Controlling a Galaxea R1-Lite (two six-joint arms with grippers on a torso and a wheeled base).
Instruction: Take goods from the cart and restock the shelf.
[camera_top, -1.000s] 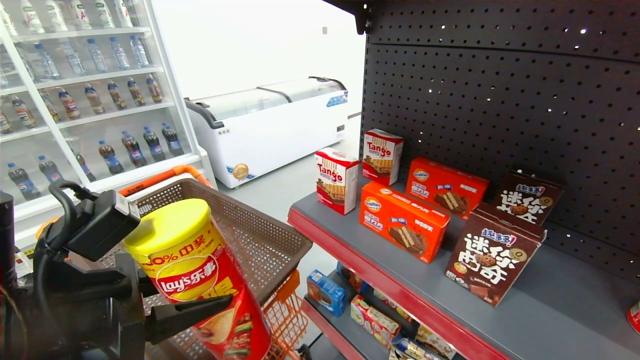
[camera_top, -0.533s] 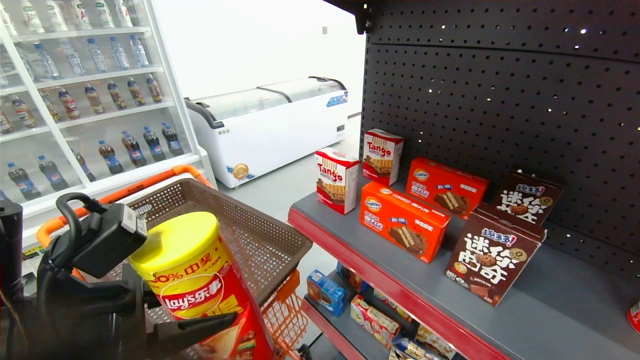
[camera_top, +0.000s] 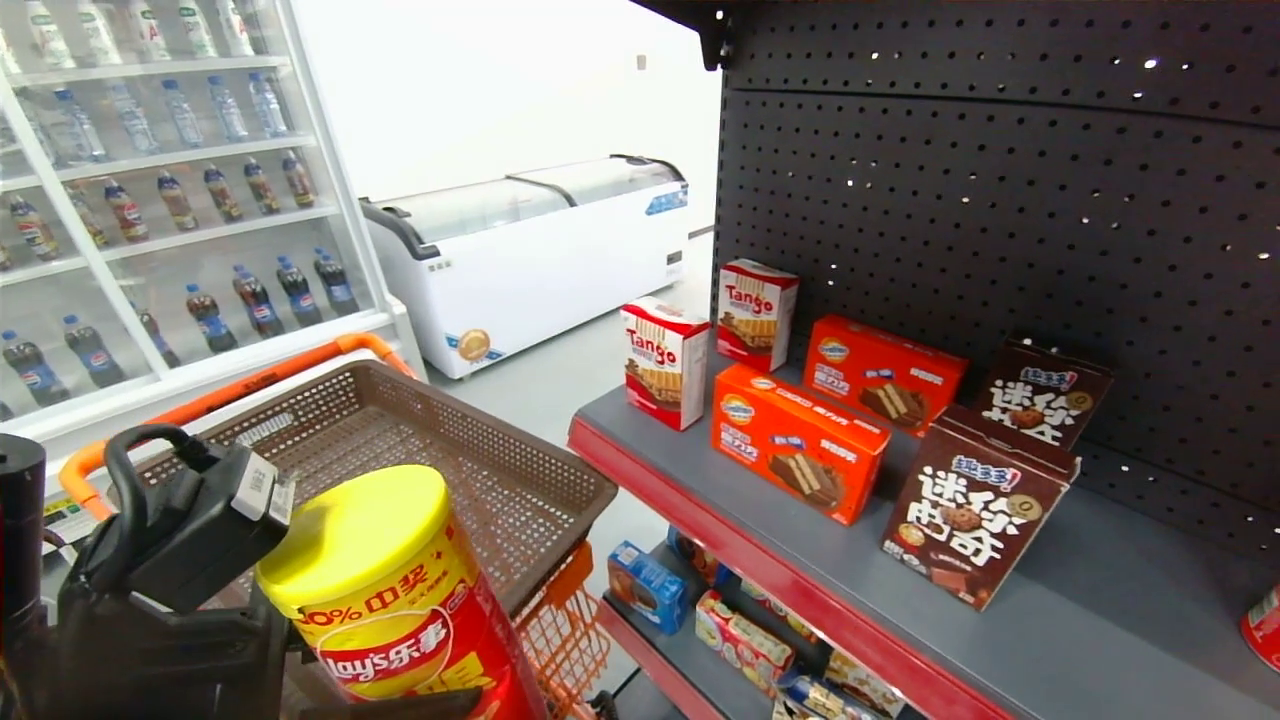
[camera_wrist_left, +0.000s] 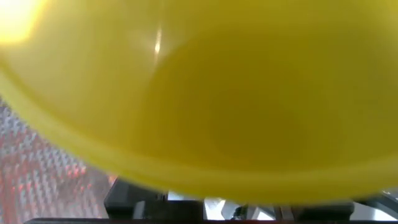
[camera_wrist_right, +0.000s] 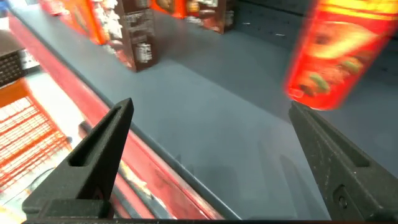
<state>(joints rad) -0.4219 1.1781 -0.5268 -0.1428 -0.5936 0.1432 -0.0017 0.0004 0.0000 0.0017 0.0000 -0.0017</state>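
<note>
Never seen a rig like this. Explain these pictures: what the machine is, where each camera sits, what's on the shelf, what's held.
This is a two-armed robot on wheels, restocking a shop. The picture of the aisle comes from its head camera. Its left gripper holds a chip can by the brown cart basket. The grey shelf carries wafer boxes, orange boxes and brown cookie boxes. The other two pictures come from wrist cameras: the left one looks closely at the can's yellow lid; the right one shows the right gripper open over the shelf, near a red can.

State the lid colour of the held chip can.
Yellow: the chip can lid shows best in the head view.
</note>
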